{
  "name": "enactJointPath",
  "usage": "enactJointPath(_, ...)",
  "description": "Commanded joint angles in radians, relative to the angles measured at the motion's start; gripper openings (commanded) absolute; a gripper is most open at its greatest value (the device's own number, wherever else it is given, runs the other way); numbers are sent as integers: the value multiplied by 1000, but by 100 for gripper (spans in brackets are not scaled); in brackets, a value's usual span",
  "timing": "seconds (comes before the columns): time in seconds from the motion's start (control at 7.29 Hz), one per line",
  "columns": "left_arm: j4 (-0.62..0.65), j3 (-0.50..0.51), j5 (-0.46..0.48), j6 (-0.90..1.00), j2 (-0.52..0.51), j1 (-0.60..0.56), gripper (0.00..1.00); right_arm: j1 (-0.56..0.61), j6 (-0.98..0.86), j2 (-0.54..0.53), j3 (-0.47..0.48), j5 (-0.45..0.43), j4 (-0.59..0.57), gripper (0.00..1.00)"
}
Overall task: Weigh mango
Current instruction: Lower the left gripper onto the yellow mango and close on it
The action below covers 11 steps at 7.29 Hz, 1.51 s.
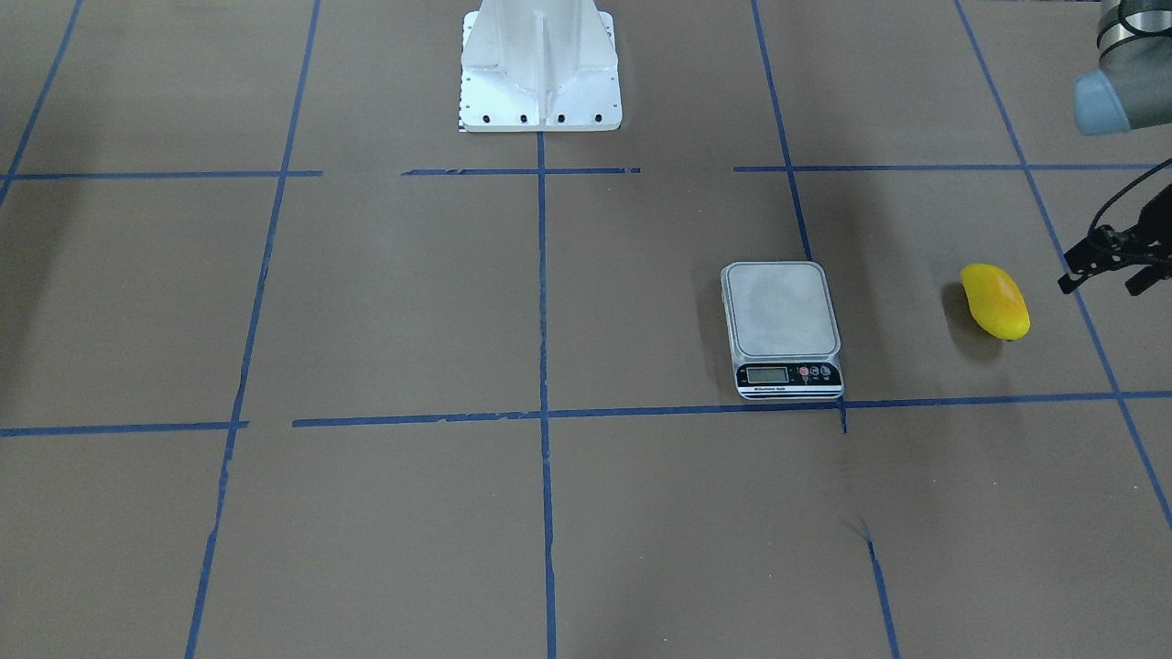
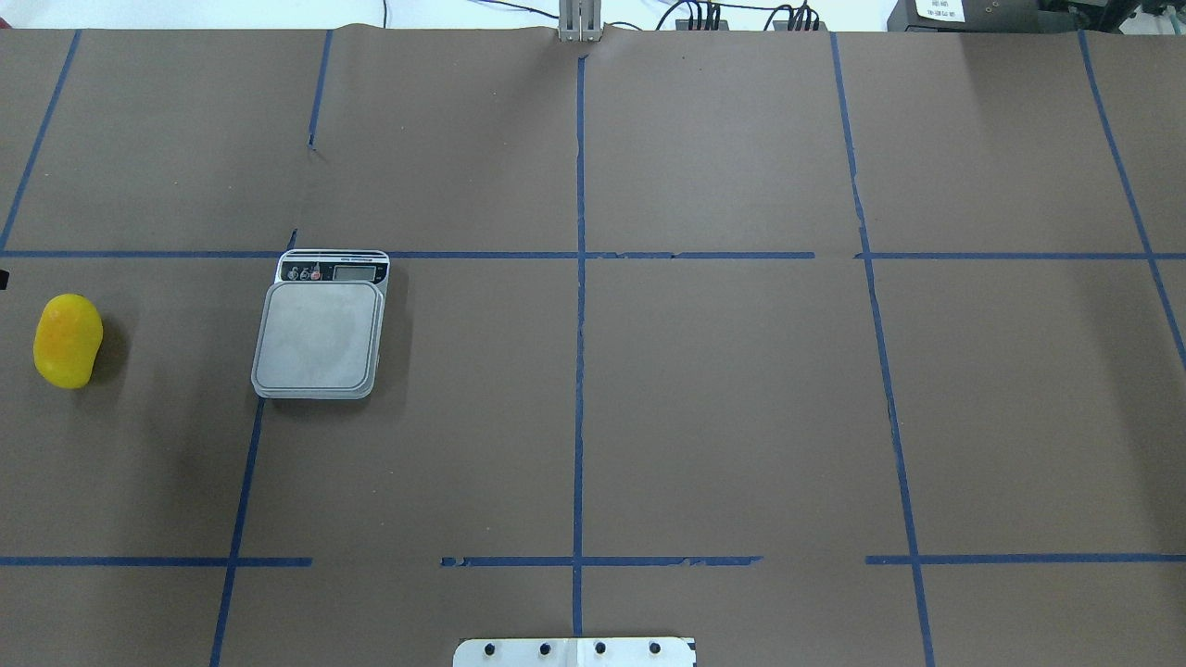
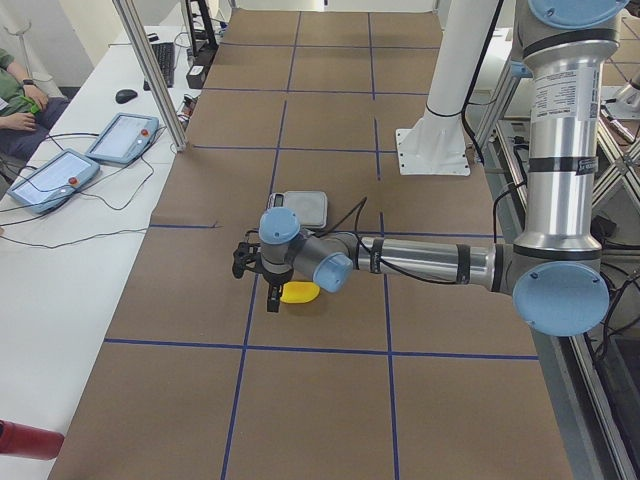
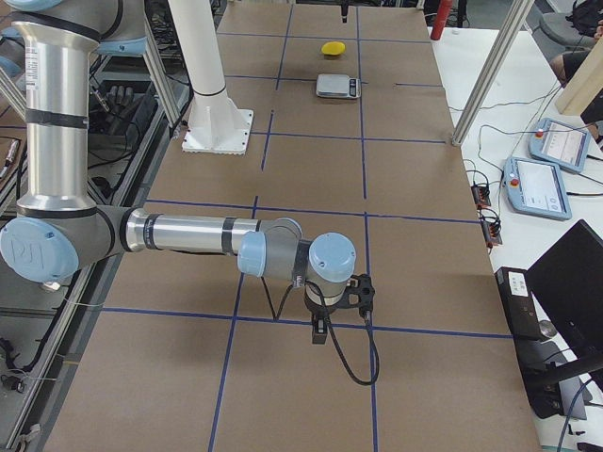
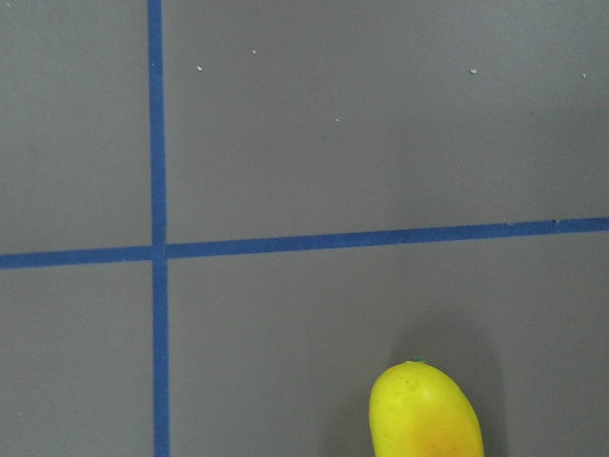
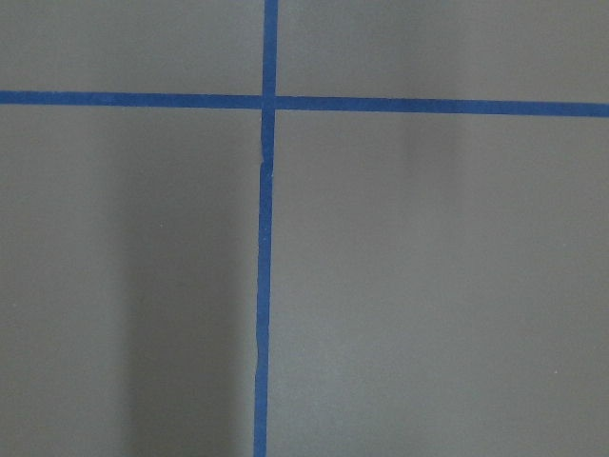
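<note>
The mango (image 1: 995, 301) is small, bright yellow and oblong. It lies on the brown table, also in the overhead view (image 2: 67, 340), and its tip shows at the bottom of the left wrist view (image 5: 423, 414). The scale (image 1: 781, 311), with a grey platform and a black display strip, stands bare a short way from it (image 2: 320, 335). My left gripper (image 1: 1103, 286) hovers open and empty just beyond the mango, on the side away from the scale. My right gripper (image 4: 339, 315) shows only in the exterior right view, low over bare table far from both; I cannot tell whether it is open.
The white robot base (image 1: 540, 73) stands at the table's middle back edge. Blue tape lines grid the brown surface. Beside the table are a white bench with teach pendants (image 3: 125, 135), aluminium posts (image 3: 150, 70) and an operator's arm (image 3: 15, 95).
</note>
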Motion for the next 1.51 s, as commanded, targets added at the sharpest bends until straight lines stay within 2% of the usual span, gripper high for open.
enactJointPath(0.0,-75,13,61,-143,17,108,100,0,0,0,0,0,-1,100)
enactJointPath(0.27,-78,49,115,-174,5,180,100,0,0,0,0,0,-1,100)
enactJointPath(0.82,-90,95,115,-176,-27,217,100,0,0,0,0,0,-1,100)
enactJointPath(0.96,-90,99,115,-174,-29,219,74,0,0,0,0,0,-1,100)
enactJointPath(1.1,-92,99,115,-173,-27,219,37,0,0,0,0,0,-1,100)
enactJointPath(1.24,-102,94,112,-162,-26,217,5,0,0,0,0,0,-1,100)
enactJointPath(1.37,-116,29,83,-157,-5,208,0,0,0,0,0,0,-1,100)
